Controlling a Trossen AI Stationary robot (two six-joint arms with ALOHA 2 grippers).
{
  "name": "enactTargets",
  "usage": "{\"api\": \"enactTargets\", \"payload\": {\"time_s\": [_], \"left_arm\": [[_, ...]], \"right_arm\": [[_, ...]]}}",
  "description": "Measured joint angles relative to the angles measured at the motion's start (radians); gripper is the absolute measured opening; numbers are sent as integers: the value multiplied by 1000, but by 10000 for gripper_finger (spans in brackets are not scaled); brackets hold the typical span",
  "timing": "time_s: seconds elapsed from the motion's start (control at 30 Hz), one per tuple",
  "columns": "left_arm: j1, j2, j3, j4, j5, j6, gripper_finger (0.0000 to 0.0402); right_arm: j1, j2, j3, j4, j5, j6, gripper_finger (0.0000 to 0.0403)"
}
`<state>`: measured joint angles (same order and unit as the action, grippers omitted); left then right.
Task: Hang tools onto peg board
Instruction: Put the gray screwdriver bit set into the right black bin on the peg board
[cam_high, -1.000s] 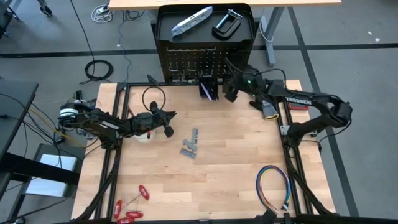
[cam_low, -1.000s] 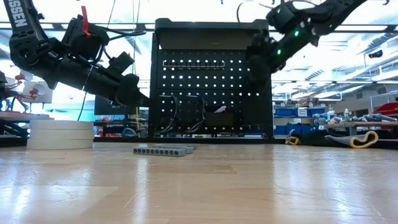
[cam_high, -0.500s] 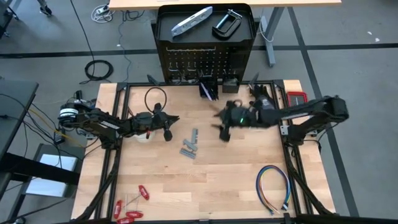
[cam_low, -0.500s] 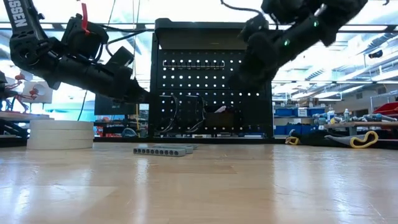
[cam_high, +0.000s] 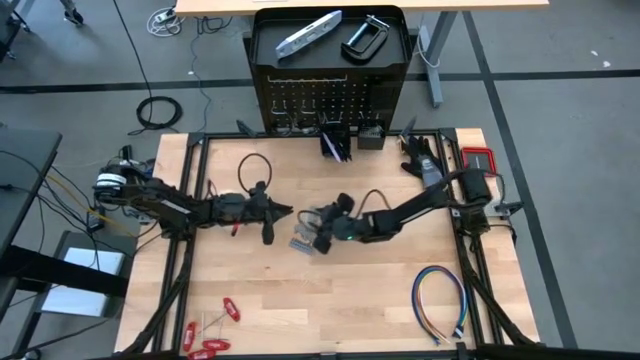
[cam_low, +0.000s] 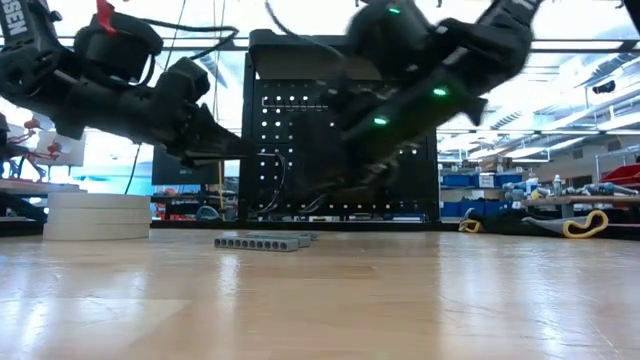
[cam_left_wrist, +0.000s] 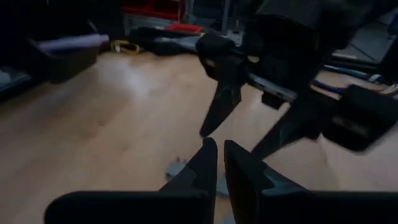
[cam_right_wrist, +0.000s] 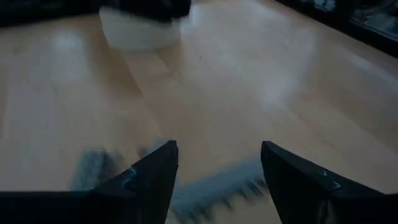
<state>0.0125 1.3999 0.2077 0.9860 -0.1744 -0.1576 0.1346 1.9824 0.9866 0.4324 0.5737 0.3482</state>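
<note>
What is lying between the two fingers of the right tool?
In the right wrist view, one of the grey metal pieces lies on the table between the right tool's open fingers.

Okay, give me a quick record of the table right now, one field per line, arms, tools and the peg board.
right gripper: open, over the grey metal pieces at mid table
left gripper: nearly shut, holding nothing visible, beside the right one
tape rolls: stacked on the table's left side
red-handled tools: near corner, left
peg board: at the far edge; silver bar tool and C-clamp on top

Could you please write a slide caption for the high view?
Right pincer open over the grey metal pieces mid-table; left pincer close beside it; pegboard behind.
</note>
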Motion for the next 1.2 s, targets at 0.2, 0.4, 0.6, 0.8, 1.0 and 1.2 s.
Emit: {"api": "enactTargets", "payload": {"time_s": [0.2,0.4,0.6,0.8,1.0,1.2], "left_arm": [[-87,0,0,-82,-93,-84,35],[-120,1,0,-150,-121,-140,35],[-119,1,0,-155,-121,-141,35],[-119,1,-1,-175,-121,-137,35],[-119,1,-1,-183,-128,-132,35],[-119,0,-1,-200,-143,-131,35]], "right_arm": [[0,106,208,-300,33,75,237],[1,131,287,-507,8,184,235],[3,70,291,-682,-6,236,235],[4,17,291,-709,-3,238,235],[7,72,283,-586,61,329,245],[7,158,283,-543,59,460,287]]}}
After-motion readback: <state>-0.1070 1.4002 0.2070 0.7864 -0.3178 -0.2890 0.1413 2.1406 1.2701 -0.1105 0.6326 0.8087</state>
